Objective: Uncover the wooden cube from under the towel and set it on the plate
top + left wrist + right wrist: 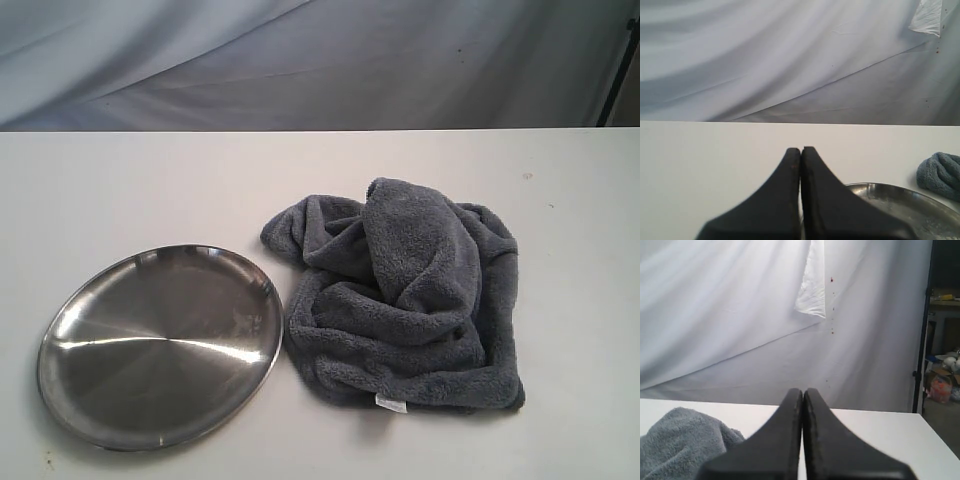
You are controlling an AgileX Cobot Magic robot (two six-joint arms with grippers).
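A dark grey fluffy towel (400, 295) lies bunched up on the white table, right of centre, with a small white tag (391, 404) at its near edge. The wooden cube is hidden; no part of it shows. A round shiny steel plate (160, 345) rests just left of the towel. Neither arm appears in the exterior view. My left gripper (801, 150) is shut and holds nothing, with the plate's rim (890, 192) and a bit of towel (941, 172) beside it. My right gripper (803, 391) is also shut and holds nothing, the towel (682, 440) beside it.
A white cloth backdrop (300, 60) hangs behind the table's far edge. A dark stand pole (620, 70) rises at the back right. Beyond the table's right end sits floor clutter (942, 385).
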